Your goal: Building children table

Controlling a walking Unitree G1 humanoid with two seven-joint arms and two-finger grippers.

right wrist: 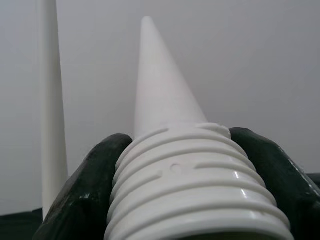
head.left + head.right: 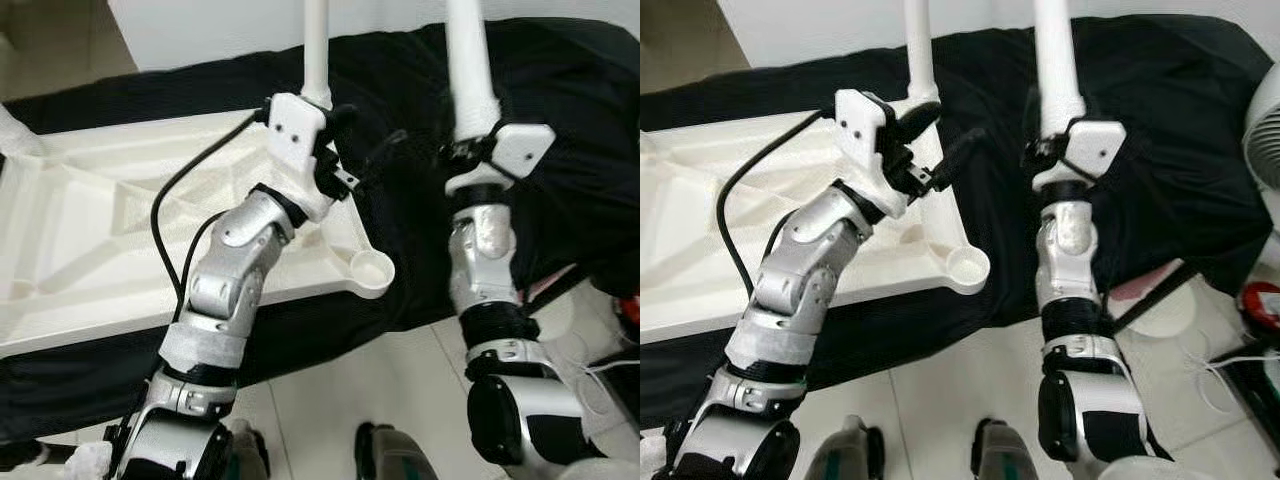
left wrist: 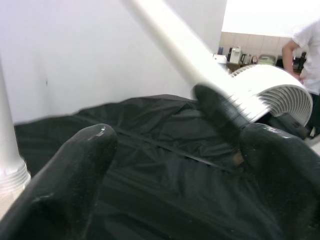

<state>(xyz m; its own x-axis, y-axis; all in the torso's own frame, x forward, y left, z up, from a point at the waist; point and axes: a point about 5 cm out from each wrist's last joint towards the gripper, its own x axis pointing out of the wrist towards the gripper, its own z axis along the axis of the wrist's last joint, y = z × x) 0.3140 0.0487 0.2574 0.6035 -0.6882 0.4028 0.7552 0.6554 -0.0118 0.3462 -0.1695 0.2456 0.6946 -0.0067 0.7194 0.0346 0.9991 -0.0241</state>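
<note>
The white table top (image 2: 110,215) lies upside down on a black cloth (image 2: 560,110). One white leg (image 2: 316,50) stands upright in its far right corner. The socket (image 2: 372,272) at the near right corner holds nothing. My left gripper (image 2: 365,138) hovers just right of the standing leg, open, with only the cloth between its fingers (image 3: 75,165). To the right, over the cloth, my right gripper (image 2: 470,150) is shut on a second white leg (image 2: 466,60) and holds it aslant. Its fingers (image 1: 85,190) clamp the leg's ribbed threaded end (image 1: 185,170).
A white fan (image 2: 1266,130) stands at the right beside the cloth, and a person (image 3: 307,45) is far behind it. A red object (image 2: 1260,300) and cables lie on the tiled floor (image 2: 400,380) at the right. My feet are at the floor's near edge.
</note>
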